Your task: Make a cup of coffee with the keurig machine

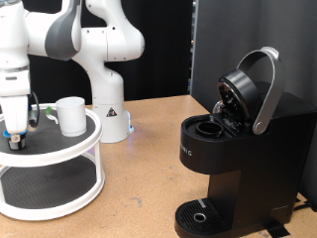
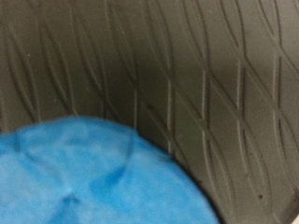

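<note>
Your gripper [image 1: 15, 137] sits low over pod [image 2: 93, 177] on round stand [image 1: 59, 183]; finger state unclear. Cup [image 1: 71, 115] just beside it, toward exterior view's right. Keurig machine [image 1: 238, 149] well apart, lid raised.

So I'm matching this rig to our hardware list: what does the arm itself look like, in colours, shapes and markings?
The arm has glossy white, rounded link shells with grey joint sections. Its conical white base carries a small dark triangular warning label and a faint blue glow at the foot. The gripper end is white with dark parts and a blue patch near the fingers. A dark cable loops beside the gripper.
</note>
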